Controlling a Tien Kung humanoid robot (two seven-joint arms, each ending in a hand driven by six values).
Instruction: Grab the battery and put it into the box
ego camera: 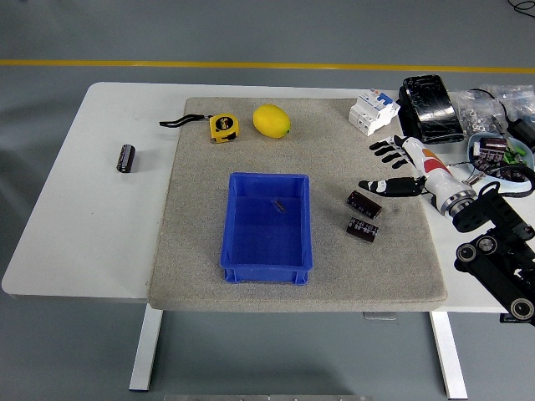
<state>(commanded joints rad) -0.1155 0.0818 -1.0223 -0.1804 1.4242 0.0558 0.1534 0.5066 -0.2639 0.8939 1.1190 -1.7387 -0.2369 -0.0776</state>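
The fingers [391, 150] of the right hand [405, 167] were spread and extended, holding nothing; the thumb reached out toward the left, ending just short of the nearer of two dark batteries. That hand hovered over the right part of the grey mat [192, 251], its black arm [493, 242] entering from the right edge of the picture. The left hand was nowhere to be seen.

The upper battery [364, 204] lay just beside the thumb tip, and the lower battery [361, 228] sat close below it, both on the mat, apart from the blue box [267, 255]. The box stood near the middle of the mat, open, with only a small dark speck on its floor. A third dark cylinder [125, 158] lay far off on the bare counter [84, 251] at the left. Beyond the box were a yellow tape measure [222, 127] and a lemon [271, 120]; at the far right, a white breaker [373, 112] and a black device [429, 107].

By my judgement the approach was in hand, and no grasp had yet been made. The next move would call for lowering the hand over the upper battery, closing thumb and fingers across its narrow body without nudging its neighbour, then carrying it left to the box.
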